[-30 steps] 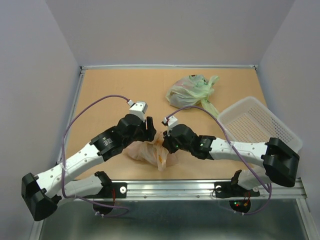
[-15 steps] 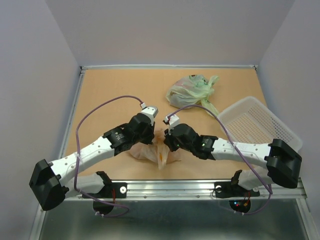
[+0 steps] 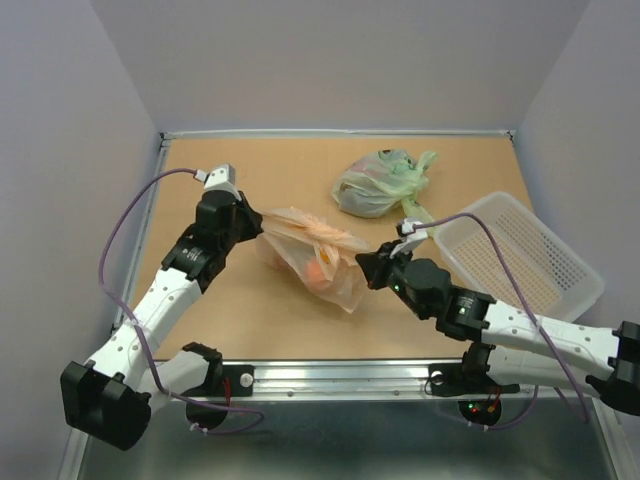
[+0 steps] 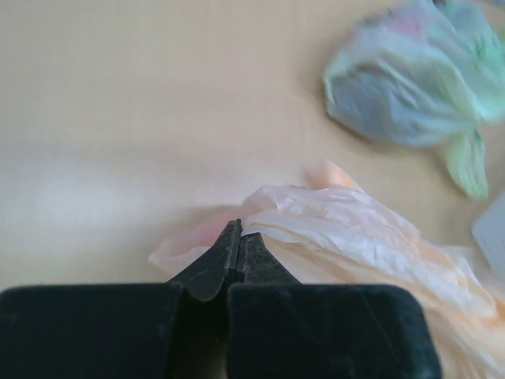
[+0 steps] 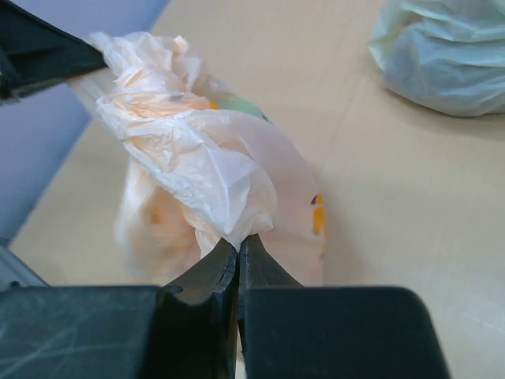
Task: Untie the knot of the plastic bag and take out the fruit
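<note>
Both arms have hold of the plastic bag, which is stretched between them over the middle of the desk. The left gripper is pinched tight on one end of the bunched top, and the right gripper is pinched tight on a fold at the opposite side. The knot looks drawn out into a long twisted strip, but I cannot tell whether it has come loose. No fruit is out, so I'd say the untying is under way and the emptying is all to do. Counting up: two bags, the orange one and a green bag lying well apart at the back; one white basket to the right; and one orange fruit showing through the plastic, perhaps more.
</note>
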{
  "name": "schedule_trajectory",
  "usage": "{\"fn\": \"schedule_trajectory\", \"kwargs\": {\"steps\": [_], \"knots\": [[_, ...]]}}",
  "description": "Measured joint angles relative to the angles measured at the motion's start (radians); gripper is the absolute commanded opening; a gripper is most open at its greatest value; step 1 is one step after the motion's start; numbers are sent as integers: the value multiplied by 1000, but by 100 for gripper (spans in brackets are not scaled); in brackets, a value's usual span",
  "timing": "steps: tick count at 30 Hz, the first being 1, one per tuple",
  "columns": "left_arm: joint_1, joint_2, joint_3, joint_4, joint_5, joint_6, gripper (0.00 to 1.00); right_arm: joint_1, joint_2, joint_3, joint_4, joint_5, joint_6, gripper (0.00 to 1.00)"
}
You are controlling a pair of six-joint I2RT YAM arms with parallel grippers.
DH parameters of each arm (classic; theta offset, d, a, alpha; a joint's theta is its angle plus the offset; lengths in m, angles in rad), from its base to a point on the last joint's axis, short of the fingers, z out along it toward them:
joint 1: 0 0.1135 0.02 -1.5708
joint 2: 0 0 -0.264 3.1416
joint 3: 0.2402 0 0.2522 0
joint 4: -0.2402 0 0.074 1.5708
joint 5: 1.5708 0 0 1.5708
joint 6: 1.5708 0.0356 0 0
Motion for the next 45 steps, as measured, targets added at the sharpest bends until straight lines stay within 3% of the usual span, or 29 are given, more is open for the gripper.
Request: {"fn": "schedule_trajectory", "kwargs": {"steps": [3,6,10,11,14,18,24,33,37,38,41,45], "knots": [[90,5,0,28,89,-53,0,5,-100,-71,5,2,68,1],[103,27,-1,56,163,-62,0,4,-139,-101,-10,-13,79,17],[146,42,-28,106,174,-17,0,3,-129,-95,-81,-65,36,70],[156,40,-36,113,178,-4,0,3,-106,-72,-131,-91,5,75],[162,19,-64,132,203,40,0,2,-45,3,-208,-135,-60,82],[158,-45,-93,138,247,93,0,2,39,162,-277,-188,-163,83],[148,-115,-97,137,290,135,0,2,237,393,-294,-238,-357,79],[143,-141,-97,129,296,138,0,2,519,558,-342,-236,-607,59],[142,-141,-97,129,294,138,0,2,575,593,-347,-237,-652,40],[142,-141,-97,127,291,138,0,2,588,599,-346,-237,-663,26],[142,-140,-97,118,271,137,0,2,598,602,-349,-227,-677,1],[141,-130,-97,106,207,115,0,2,591,602,-349,-186,-684,1]]}}
